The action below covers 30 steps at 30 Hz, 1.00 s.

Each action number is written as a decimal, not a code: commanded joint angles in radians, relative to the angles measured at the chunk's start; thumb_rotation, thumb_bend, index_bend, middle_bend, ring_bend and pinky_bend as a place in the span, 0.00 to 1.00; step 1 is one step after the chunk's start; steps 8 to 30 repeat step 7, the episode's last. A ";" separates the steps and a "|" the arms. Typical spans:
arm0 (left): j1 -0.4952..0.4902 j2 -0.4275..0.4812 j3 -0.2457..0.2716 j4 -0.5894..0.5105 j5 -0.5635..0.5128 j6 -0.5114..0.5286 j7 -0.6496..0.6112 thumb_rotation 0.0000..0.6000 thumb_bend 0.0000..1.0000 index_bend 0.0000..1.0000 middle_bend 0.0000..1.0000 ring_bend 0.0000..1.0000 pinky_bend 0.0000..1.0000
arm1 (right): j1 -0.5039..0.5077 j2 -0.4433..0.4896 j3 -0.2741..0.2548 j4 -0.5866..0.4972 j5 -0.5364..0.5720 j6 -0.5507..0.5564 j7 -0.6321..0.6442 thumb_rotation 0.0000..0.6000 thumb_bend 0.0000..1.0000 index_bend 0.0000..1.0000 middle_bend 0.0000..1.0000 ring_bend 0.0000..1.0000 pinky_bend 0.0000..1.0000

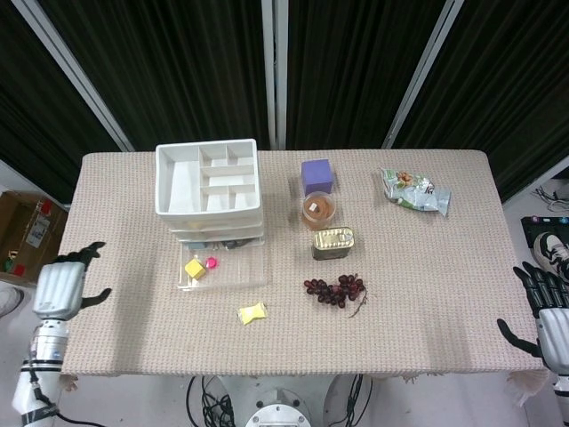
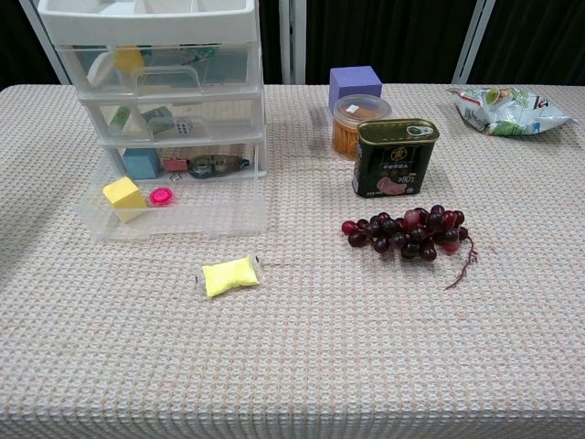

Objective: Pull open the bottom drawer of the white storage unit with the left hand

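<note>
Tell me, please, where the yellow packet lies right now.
The yellow packet lies on the table, just in front of the open bottom drawer, left of the grapes.

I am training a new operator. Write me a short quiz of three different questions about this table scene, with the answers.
1. True or false: the bottom drawer of the storage unit is pulled out.
2. What lies on the table in front of that drawer? A) the yellow packet B) the grapes C) the purple cube
3. Fill in: the left robot hand holds ____.

Key: 1 true; 2 A; 3 nothing.
</note>
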 commanded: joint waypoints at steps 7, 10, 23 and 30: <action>0.185 0.010 0.054 0.134 0.164 0.137 -0.245 1.00 0.14 0.18 0.28 0.32 0.32 | 0.004 -0.035 -0.003 0.029 -0.032 0.026 -0.001 1.00 0.21 0.00 0.03 0.00 0.00; 0.185 0.010 0.054 0.134 0.164 0.137 -0.245 1.00 0.14 0.18 0.28 0.32 0.32 | 0.004 -0.035 -0.003 0.029 -0.032 0.026 -0.001 1.00 0.21 0.00 0.03 0.00 0.00; 0.185 0.010 0.054 0.134 0.164 0.137 -0.245 1.00 0.14 0.18 0.28 0.32 0.32 | 0.004 -0.035 -0.003 0.029 -0.032 0.026 -0.001 1.00 0.21 0.00 0.03 0.00 0.00; 0.185 0.010 0.054 0.134 0.164 0.137 -0.245 1.00 0.14 0.18 0.28 0.32 0.32 | 0.004 -0.035 -0.003 0.029 -0.032 0.026 -0.001 1.00 0.21 0.00 0.03 0.00 0.00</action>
